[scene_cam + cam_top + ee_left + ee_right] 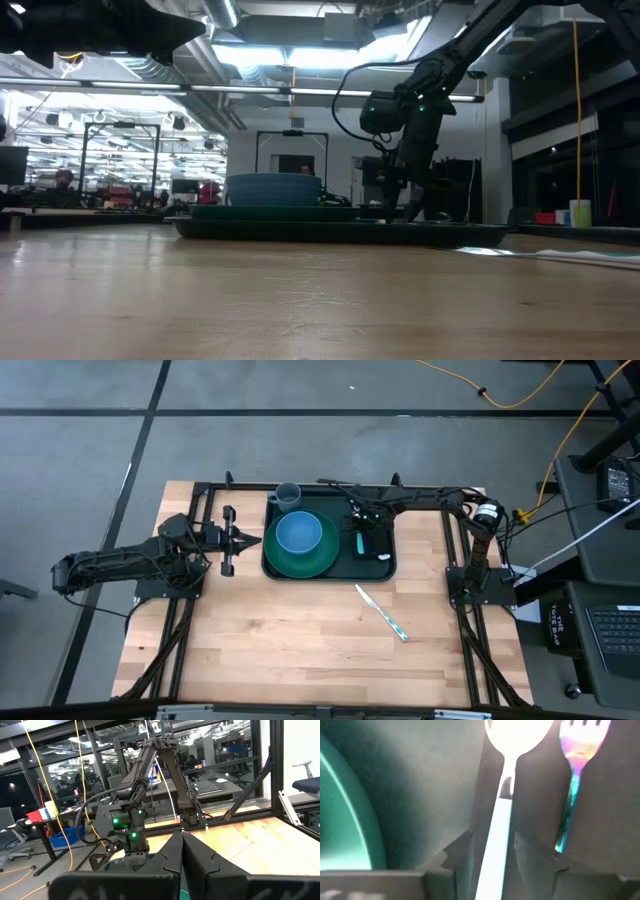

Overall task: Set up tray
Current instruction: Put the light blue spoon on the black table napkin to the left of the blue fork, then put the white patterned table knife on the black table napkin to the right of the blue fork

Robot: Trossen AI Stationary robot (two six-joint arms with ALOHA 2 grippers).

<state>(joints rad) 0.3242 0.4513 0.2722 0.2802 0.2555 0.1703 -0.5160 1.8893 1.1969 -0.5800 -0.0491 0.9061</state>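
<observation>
The dark green tray lies at the table's far middle. It holds a green plate with a blue bowl on it and a black flat rectangle. A white-handled spoon and a shiny fork lie side by side on the rectangle. My right gripper points down over the spoon, open, with one finger on either side of the handle and a thin gap at each. My left gripper hovers shut beside the tray's left edge.
A grey cup stands at the tray's far left corner. A knife lies on the bare wood in front of the tray, toward the right. The black frame rails run along the table's far, left and right sides.
</observation>
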